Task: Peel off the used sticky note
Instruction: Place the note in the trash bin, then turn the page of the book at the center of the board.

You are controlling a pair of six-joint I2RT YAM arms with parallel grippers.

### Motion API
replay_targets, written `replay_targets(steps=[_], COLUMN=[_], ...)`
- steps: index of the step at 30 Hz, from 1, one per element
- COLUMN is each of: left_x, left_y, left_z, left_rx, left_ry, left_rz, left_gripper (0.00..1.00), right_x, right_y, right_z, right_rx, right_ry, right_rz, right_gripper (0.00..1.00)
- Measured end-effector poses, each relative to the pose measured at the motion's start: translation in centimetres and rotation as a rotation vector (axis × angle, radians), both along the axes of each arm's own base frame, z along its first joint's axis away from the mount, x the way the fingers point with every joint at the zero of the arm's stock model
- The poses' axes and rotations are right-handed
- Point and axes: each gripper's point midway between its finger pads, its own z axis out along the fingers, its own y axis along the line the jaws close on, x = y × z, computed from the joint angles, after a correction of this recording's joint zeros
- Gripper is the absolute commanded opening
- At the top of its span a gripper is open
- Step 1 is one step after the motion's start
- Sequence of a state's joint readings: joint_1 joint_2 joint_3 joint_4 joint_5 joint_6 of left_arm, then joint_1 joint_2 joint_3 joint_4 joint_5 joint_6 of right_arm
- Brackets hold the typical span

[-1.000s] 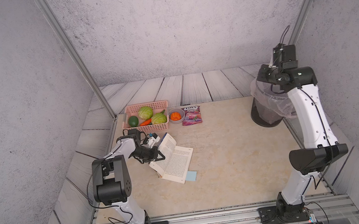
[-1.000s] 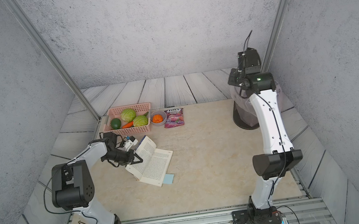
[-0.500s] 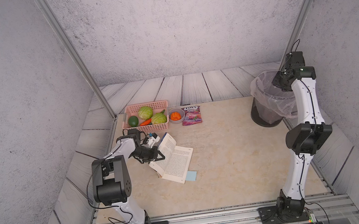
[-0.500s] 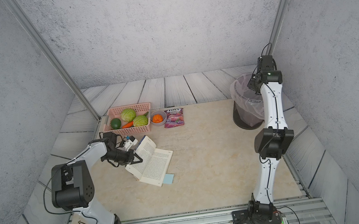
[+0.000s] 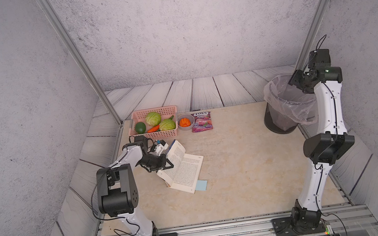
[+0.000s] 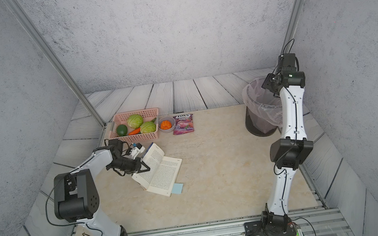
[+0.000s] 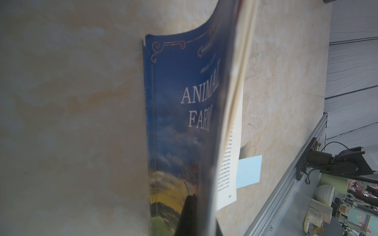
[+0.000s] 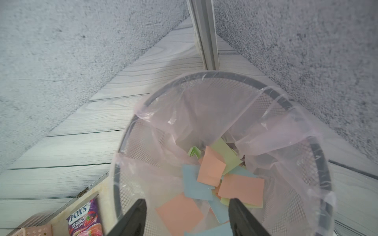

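A: What do the top views give me?

B: In both top views your left end effector (image 5: pixel 165 163) (image 6: pixel 143 168) is clenched on the raised left half of the open book (image 5: pixel 186 171) (image 6: pixel 163 175), which lies on the tabletop (image 5: pixel 239 166). The blue sticky note (image 5: pixel 201 185) (image 6: pixel 177 188) pokes out from the book's near edge, flat on the tabletop. Your right end effector (image 5: pixel 298 81) (image 6: pixel 269 83) hangs over the rim of the lined waste bin (image 5: pixel 280 121), well apart from the book.

A: And the left wrist?

B: You see the book's blue cover (image 7: pixel 180 122), titled Animal Farm, almost edge on, with one dark finger (image 7: pixel 189 212) against it. The sticky note (image 7: pixel 249 170) juts from beneath the printed page, near that page's numbered corner.

A: The right wrist?

B: Your right end effector (image 8: pixel 189 218) is released, jaws spread with nothing between them, above the waste bin (image 8: pixel 319 155). Orange, blue and green notes (image 8: pixel 211 170) lie loose inside it. A Fox's candy packet (image 8: pixel 84 218) lies on the tabletop, apart from the bin.
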State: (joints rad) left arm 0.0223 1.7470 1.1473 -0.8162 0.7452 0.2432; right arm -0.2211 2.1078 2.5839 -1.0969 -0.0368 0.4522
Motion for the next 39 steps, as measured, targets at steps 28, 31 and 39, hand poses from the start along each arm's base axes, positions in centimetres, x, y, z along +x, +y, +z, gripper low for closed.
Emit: replay_targets(steps=[28,31,39], left_x=[0.5,0.6,0.7], left_y=[1.6,2.0,2.2], left_z=[-0.1,-0.2,-0.2], left_rx=[0.038,0.045,0.046], left_ry=[-0.009,-0.01,-0.011], left_rz=[0.044,0.054,0.06], left_gripper=[0.0,0.0,0.0], right_x=[-31.6,-32.3,-32.4], right_y=[49.7,51.8,54.3], right_z=[-22.3,-23.7,-26.8], right_rx=[0.467,0.491,0.502], right_ry=[0.571,0.602,0.658], right_rz=[1.168,1.202,1.21], right_gripper=[0.69,0.69,0.69])
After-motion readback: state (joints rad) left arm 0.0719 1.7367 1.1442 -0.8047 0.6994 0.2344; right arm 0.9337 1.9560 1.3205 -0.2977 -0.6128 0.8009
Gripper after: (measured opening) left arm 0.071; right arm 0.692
